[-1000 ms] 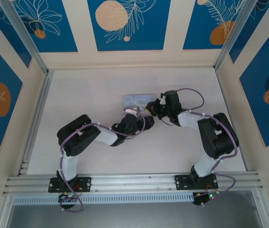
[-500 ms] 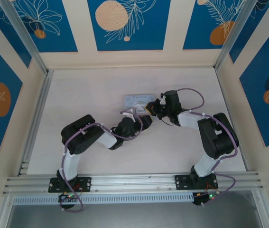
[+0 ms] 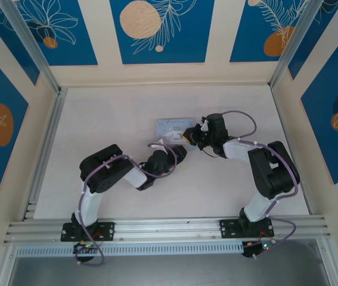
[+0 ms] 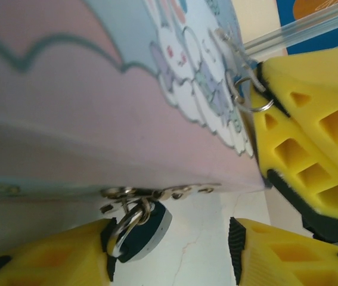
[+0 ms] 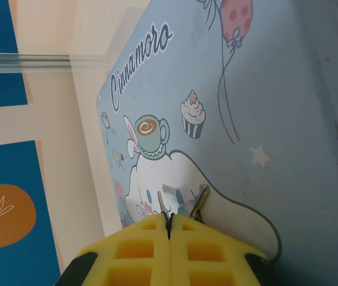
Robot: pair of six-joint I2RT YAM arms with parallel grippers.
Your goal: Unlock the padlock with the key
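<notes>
- Yellow left tool (image 4: 171, 253) closing, jaws apart; padlock (image 4: 142, 225) lower left, touching one jaw, hanging off the tin (image 4: 67, 107) hasp (image 4: 157, 192).
- key (image 5: 199, 201) pinched in clenched right tool (image 5: 169, 223), bottom centre, over tin lid.
- Tin edge sits right above padlock.

Can see only part of the padlock (image 4: 145, 229), tucked beside a left gripper (image 4: 171, 250) finger (image 4: 43, 259). Can see just the shaft and ring of the key (image 5: 199, 201) (rest swallowed between right gripper (image 5: 170, 225) pads (image 5: 139, 244)). Cannot take in the whole tin (image 4: 67, 107), blurred and cropped at the edges.
</notes>
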